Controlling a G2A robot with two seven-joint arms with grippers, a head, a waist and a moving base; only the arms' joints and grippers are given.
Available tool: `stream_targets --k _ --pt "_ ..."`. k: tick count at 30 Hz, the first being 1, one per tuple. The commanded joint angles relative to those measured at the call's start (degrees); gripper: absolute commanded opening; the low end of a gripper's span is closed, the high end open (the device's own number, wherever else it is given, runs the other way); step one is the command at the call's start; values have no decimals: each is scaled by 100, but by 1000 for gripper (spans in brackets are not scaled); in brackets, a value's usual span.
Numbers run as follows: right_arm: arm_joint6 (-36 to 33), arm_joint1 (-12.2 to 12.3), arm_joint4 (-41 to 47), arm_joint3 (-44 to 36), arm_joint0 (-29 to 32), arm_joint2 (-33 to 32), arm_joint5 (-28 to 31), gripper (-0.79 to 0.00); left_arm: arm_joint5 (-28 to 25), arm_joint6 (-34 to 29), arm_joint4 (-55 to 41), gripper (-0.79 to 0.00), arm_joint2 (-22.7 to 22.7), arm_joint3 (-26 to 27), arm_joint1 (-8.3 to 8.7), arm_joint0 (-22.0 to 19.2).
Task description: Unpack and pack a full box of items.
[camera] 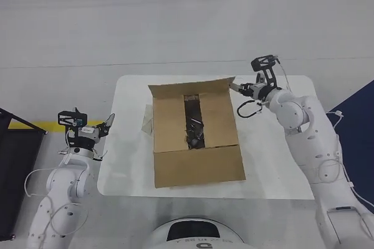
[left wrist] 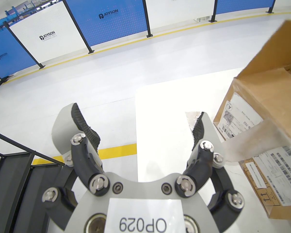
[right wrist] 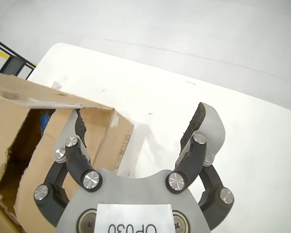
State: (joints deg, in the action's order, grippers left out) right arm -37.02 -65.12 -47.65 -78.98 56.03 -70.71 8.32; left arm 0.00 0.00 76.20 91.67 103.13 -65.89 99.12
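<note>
Blue and white partition panels (left wrist: 106, 22) close off the hall behind a white table (camera: 274, 155), and the cardboard box (camera: 168, 131) lies in the middle of this table. Its two long flaps are folded down over the top but do not meet. Through the narrow gap between them some dark items (camera: 193, 127) can be seen inside. The far flap (camera: 190, 87) stands up. I judge that the unpacking is at its beginning, because the opening is not yet wide enough to take anything out.

At the far right corner of the box is the right gripper (right wrist: 138, 112), probably placed there to reach the flaps. Its fingers are wide apart and hold nothing. One fingertip (right wrist: 78, 120) is just at the torn edge of the raised flap, but I cannot tell if it touches the cardboard.

On the left side of the box, well apart from it and over the edge of the table, is the left gripper (left wrist: 138, 117). Its fingers are also spread wide and are empty. It seems to be kept out of the way for now.
</note>
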Motion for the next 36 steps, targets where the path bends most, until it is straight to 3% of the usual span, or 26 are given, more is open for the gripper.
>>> stream_targets --k 1,7,12,15,18,22,31,34,36 --pt "-68 -87 16 468 -401 291 -259 0 0 0 0 0 0 0 0 0" --pt "-365 -495 179 1957 -1374 1409 -753 0 0 0 0 0 0 0 0 0" --pt "-205 -696 403 2578 -1771 1706 -669 0 0 0 0 0 0 0 0 0" --pt "156 -655 640 2274 -1719 1455 -322 0 0 0 0 0 0 0 0 0" --pt "353 -479 928 1351 -1245 906 270 0 0 0 0 0 0 0 0 0" --pt "-130 -252 1669 -33 -310 183 1052 0 0 0 0 0 0 0 0 0" --pt "-130 -252 1669 -33 -310 183 1052 0 0 0 0 0 0 0 0 0" --pt "-225 -288 2792 244 -216 124 1312 0 0 0 0 0 0 0 0 0" --pt "-1141 -338 3469 512 -410 451 1633 0 0 0 0 0 0 0 0 0"
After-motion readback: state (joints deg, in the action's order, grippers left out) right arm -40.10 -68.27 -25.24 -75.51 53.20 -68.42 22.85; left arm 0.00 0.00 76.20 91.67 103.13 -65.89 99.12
